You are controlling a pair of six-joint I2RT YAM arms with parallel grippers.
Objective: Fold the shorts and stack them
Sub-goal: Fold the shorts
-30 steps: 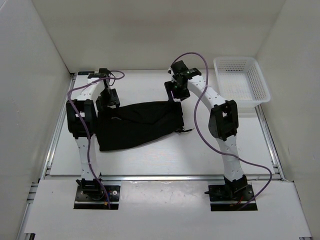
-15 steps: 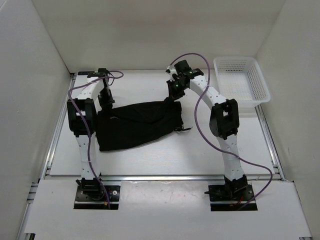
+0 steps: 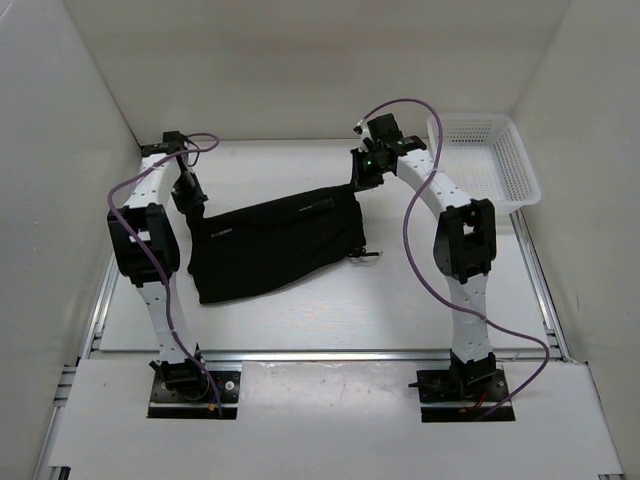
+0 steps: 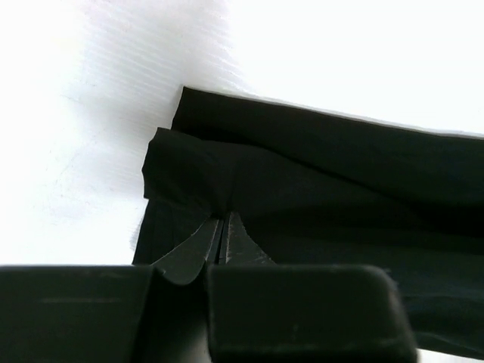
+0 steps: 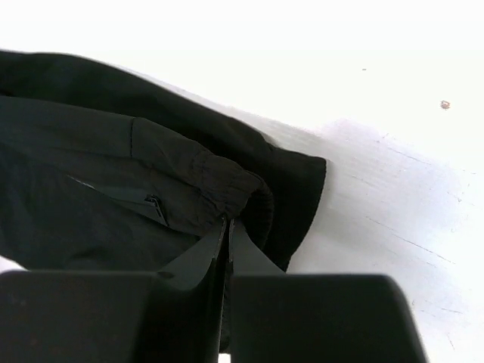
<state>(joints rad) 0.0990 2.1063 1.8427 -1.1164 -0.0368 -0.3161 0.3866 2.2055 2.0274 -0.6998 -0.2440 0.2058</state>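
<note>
I have both grippers clamped on the shorts (image 3: 270,250), which lie in the middle of the table (image 3: 300,320), between the two arms; the left gripper (image 4: 221,228) pinches the far-left corner, its fingers pressed together on a bunched fold of cloth; the right gripper (image 5: 227,224) is closed on the gathered waistband at the far-right corner. From above, the far edge looks stretched between the two grips and perhaps a little off the surface, though I cannot be sure at that angle; the near part rests flat. My judgement: the garment seems doubled leg over leg, and the pull to straighten its far edge is nearly done; finishing the folding, then stacking, remain. Counts: one pair of shorts; one white basket (image 3: 480,160), well apart at the far right; two grippers.
</note>
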